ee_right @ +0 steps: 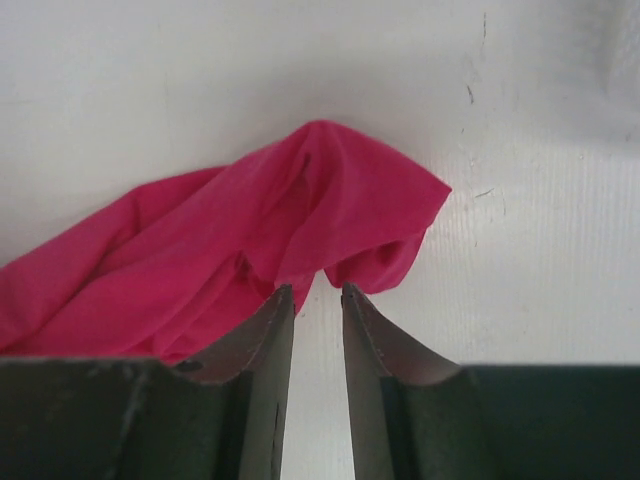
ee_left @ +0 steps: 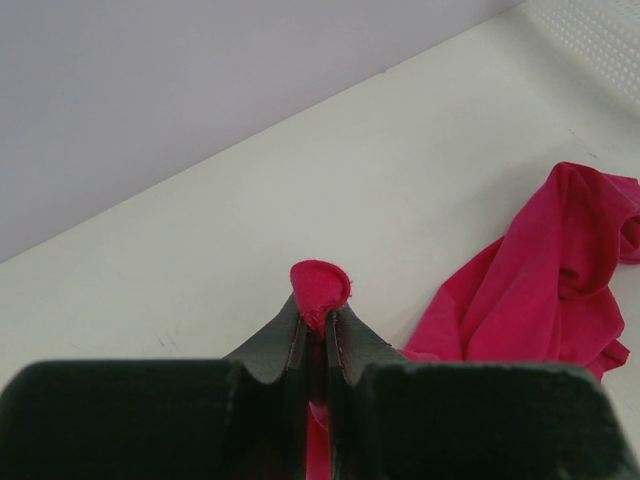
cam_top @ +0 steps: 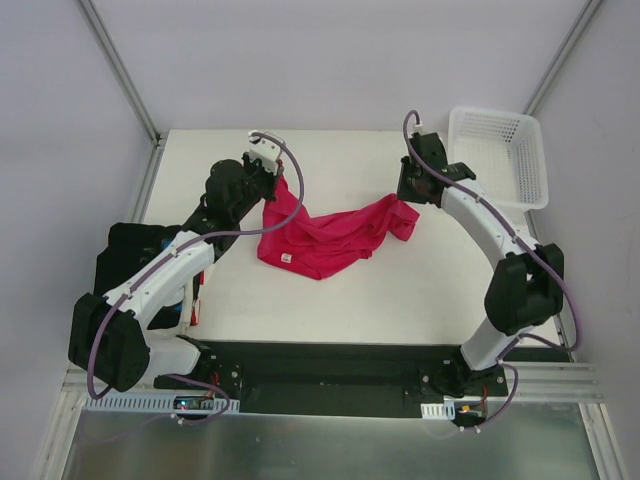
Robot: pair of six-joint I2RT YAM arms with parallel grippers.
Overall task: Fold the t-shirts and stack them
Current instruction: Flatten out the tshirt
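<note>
Crimson t-shirt (cam_top: pixel 330 238) lies crumpled on table (cam_top: pixel 340 160); left gripper (cam_top: pixel 271 186) at its left corner, right gripper (cam_top: pixel 411 190) at its right end, basket (cam_top: pixel 497 112) beyond.

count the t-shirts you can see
2 clearly: the crimson t-shirt mid-table, one corner pinched in the left gripper, and a black t-shirt bunched at the left edge of the table. Others may be hidden in that pile.

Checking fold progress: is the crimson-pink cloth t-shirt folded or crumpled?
Crumpled, not folded: the crimson-pink cloth t-shirt lies bunched in uneven wrinkles.
</note>
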